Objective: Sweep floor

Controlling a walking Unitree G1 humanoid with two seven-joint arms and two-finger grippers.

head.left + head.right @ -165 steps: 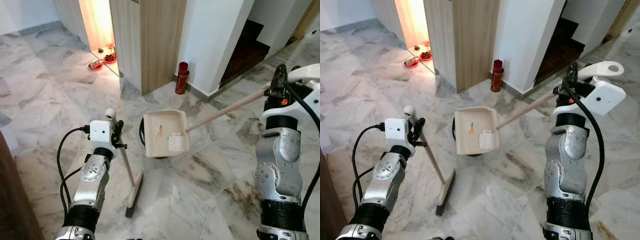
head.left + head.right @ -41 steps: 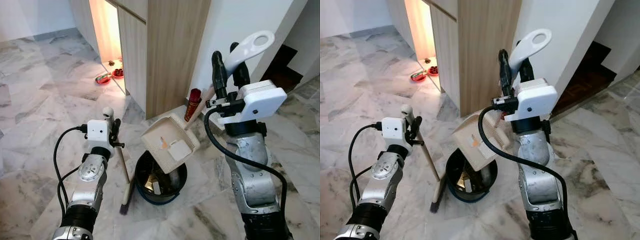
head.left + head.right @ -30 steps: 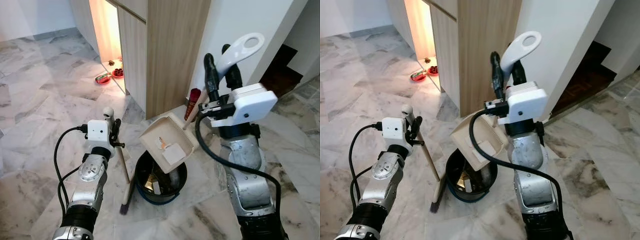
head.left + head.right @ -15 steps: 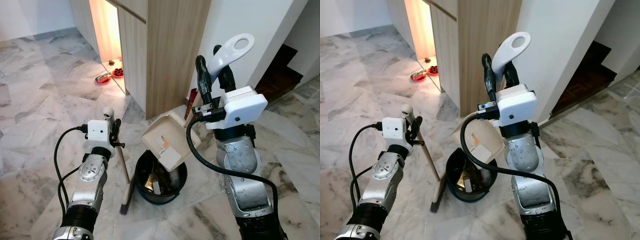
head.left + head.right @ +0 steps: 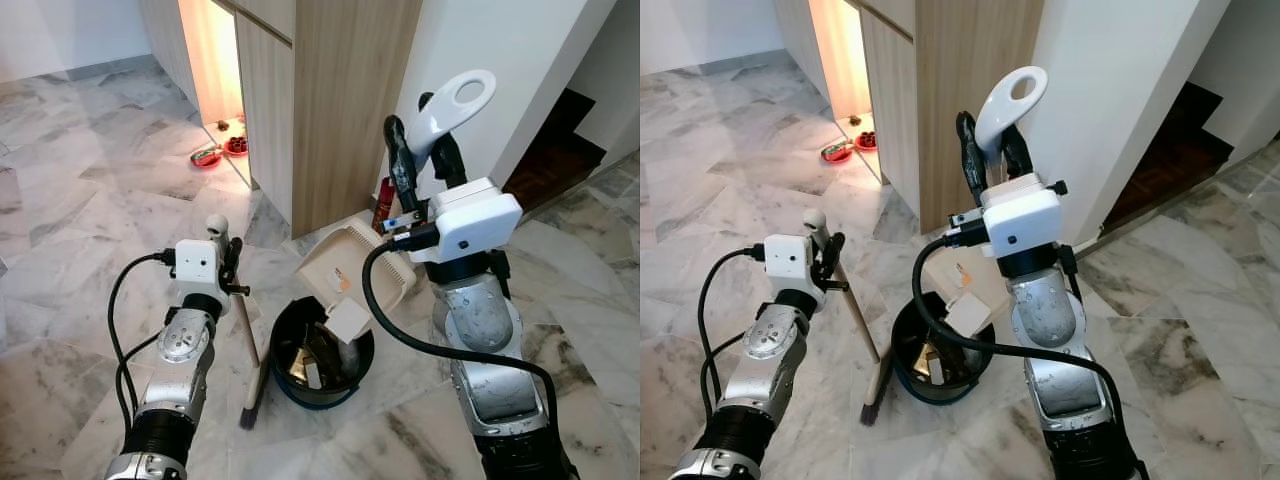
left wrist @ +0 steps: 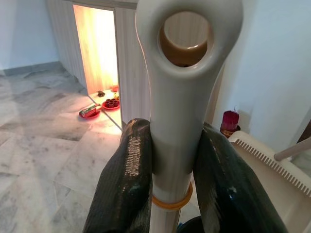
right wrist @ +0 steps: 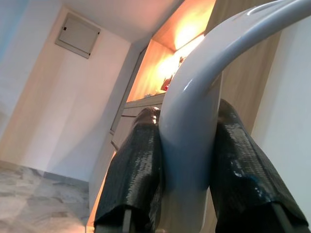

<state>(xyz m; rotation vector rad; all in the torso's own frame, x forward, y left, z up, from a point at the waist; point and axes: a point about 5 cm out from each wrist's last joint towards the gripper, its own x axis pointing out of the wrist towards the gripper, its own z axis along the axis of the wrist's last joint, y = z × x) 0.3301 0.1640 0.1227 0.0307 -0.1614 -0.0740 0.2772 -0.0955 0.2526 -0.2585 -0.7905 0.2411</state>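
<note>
The left claw (image 5: pixel 228 262) is clamped on the pale plastic top of the broom handle (image 5: pixel 243 322); its textured black fingers (image 6: pixel 127 170) press both sides below the handle's hanging loop; the wooden shaft slants down and slightly to the robot's right, ending in a narrow dark broom head (image 5: pixel 253 396) resting on the veined marble floor (image 5: pixel 80 250); just beside it stands a round black bin (image 5: pixel 320 352) with scraps of litter inside; the cream plastic dustpan (image 5: pixel 350 275), comb-toothed along its back wall, is tilted steeply over the bin, its open mouth pointing down into it; its long handle rises up and back to a white looped grip (image 5: pixel 452 100), held tight by the right claw (image 5: pixel 422 160); farther off stand a red canister (image 5: pixel 384 205) by the white wall, a wood-panelled cabinet (image 5: pixel 335 90), and small red dishes (image 5: pixel 222 150) on the floor in a warmly lit recess.
</note>
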